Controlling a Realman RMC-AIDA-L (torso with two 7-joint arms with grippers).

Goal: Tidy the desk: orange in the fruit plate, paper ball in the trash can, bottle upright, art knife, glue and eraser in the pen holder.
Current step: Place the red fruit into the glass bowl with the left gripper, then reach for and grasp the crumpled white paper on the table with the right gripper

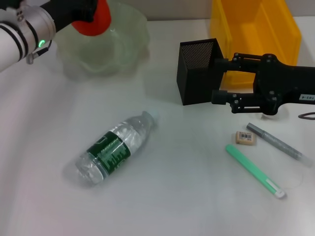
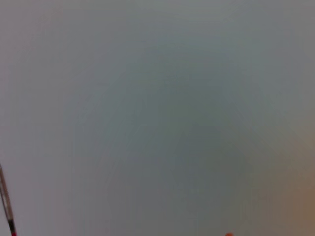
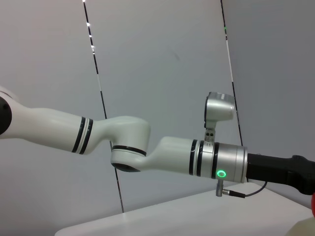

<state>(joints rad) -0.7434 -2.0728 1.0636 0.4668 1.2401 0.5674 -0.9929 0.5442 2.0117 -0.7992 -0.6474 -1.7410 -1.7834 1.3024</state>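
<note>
Head view is showing the left gripper (image 1: 91, 14), half cut off, nearly shut beside the orange (image 1: 96, 20) above the fruit plate (image 1: 129, 42), while the right gripper (image 1: 216, 78) is sitting spread beside the pen holder (image 1: 197, 71).

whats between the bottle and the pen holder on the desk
Nothing: in the head view the stretch of white desk between the lying bottle and the pen holder is bare.

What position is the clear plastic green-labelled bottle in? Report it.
Tipped: the clear plastic bottle lies on its side on the white desk.
</note>
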